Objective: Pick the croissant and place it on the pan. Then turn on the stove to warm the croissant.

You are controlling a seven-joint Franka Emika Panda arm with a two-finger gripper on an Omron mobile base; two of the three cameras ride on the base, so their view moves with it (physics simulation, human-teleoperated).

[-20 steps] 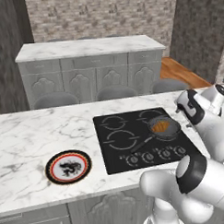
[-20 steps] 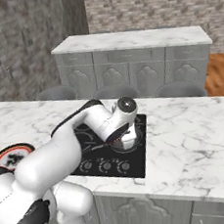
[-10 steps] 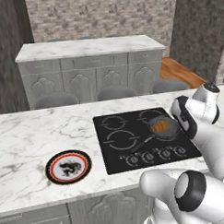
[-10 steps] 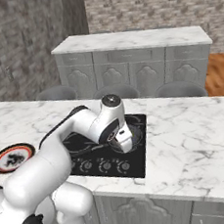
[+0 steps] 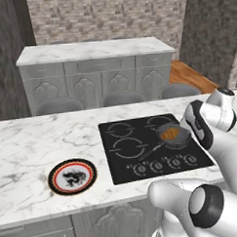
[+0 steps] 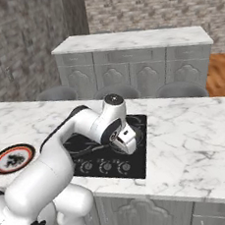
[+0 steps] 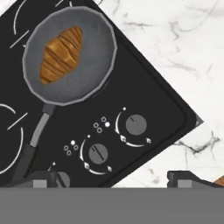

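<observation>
We see the marble counter carrying the stove, its black glass set flush in the stone. On the stove's right front burner sits the pan, and the croissant lies inside it, toward one side of the grey bottom and clear of the rim. The pan's long handle runs out across the glass toward the knobs; in the hand view its far end is cut off at the picture's edge. Well to the left on the counter rests the plate, holding nothing but its black print. The gripper hovers above the stove's knob row, its fingertips spread wide apart with nothing between them. In the right base view the arm covers much of the stove, so we cannot make out the pan there. In the left base view the croissant is just an orange patch, probably its top.
</observation>
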